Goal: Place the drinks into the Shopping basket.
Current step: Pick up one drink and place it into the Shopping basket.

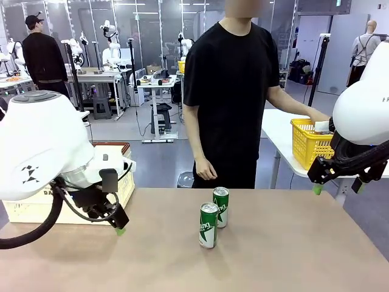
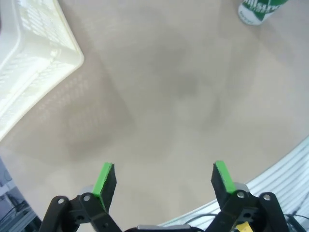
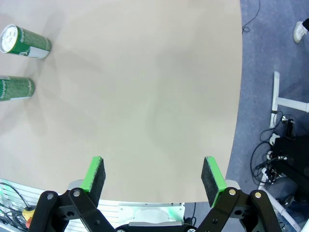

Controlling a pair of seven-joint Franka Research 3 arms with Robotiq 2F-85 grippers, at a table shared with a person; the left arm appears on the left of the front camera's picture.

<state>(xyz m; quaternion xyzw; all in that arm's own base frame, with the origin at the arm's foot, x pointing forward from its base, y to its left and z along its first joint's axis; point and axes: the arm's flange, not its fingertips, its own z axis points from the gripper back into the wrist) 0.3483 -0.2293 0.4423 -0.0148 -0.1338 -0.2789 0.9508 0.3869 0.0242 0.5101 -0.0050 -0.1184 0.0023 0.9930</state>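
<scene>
Two green drinks cans stand upright and close together at the table's middle, one nearer (image 1: 208, 225) and one behind it (image 1: 221, 207). The right wrist view has both at its top left (image 3: 24, 41) (image 3: 14, 88); the left wrist view catches the base of one (image 2: 258, 10). The blue-and-white can is out of view. The cream Shopping basket (image 1: 24, 210) sits at the far left, mostly behind my left arm, its corner (image 2: 34, 58) close by. My left gripper (image 1: 117, 226) (image 2: 164, 181) hangs open over bare table left of the cans. My right gripper (image 1: 337, 187) (image 3: 154, 181) is open and raised at the table's right edge.
A person in black stands at the far side, one hand (image 1: 205, 169) hanging near the table, the other (image 1: 317, 115) at a yellow mesh basket (image 1: 307, 146) on a white side table. Beyond the table's right edge (image 3: 237, 96) lie floor, cables and a stand foot.
</scene>
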